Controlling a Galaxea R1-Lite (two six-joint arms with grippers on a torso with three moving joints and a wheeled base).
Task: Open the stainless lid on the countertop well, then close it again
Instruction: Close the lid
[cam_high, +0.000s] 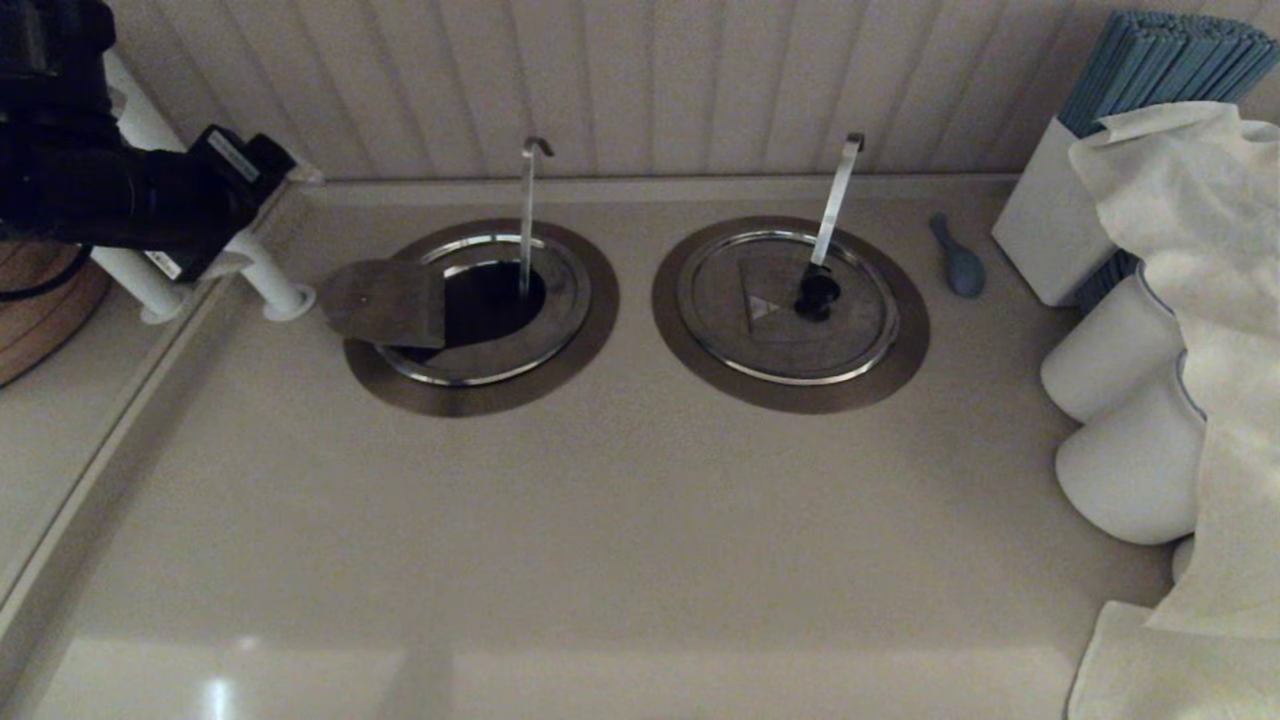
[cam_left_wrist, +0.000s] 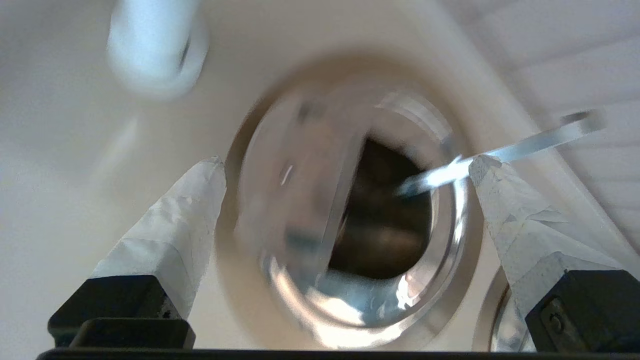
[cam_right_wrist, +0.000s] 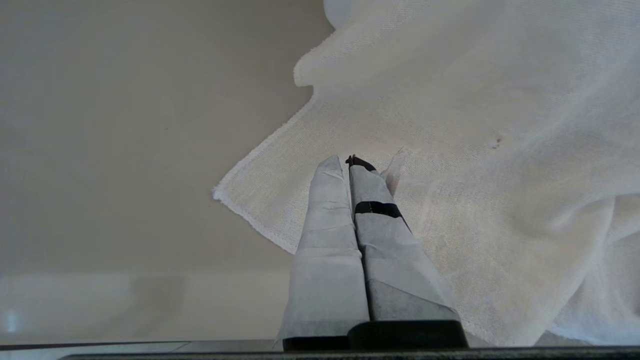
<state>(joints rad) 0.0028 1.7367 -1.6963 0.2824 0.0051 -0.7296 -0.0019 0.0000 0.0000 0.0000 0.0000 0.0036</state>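
The countertop well (cam_high: 492, 300) shows as a dark hole at the left, ringed by a brownish flange (cam_high: 480, 397), with an upright hooked ladle handle (cam_high: 528, 215) rising from it. The stainless lid's flap (cam_high: 385, 300) is folded back and sticks out over the well's left side; its knob is hidden. In the left wrist view the flap (cam_left_wrist: 295, 200) stands beside the open well (cam_left_wrist: 385, 235). My left gripper (cam_left_wrist: 348, 160) hangs open above them, touching nothing. My left arm (cam_high: 150, 200) is at the upper left. My right gripper (cam_right_wrist: 350, 161) is shut over a white cloth (cam_right_wrist: 475, 175).
A twin lid (cam_high: 790, 320) with a black knob (cam_high: 817, 293) and a slanted handle (cam_high: 836, 195) covers the right well. A blue-grey spoon (cam_high: 958, 258), a white box of blue sticks (cam_high: 1045, 240), white jars (cam_high: 1125, 470) and a cloth (cam_high: 1190, 180) crowd the right. White posts (cam_high: 275, 285) stand at the left.
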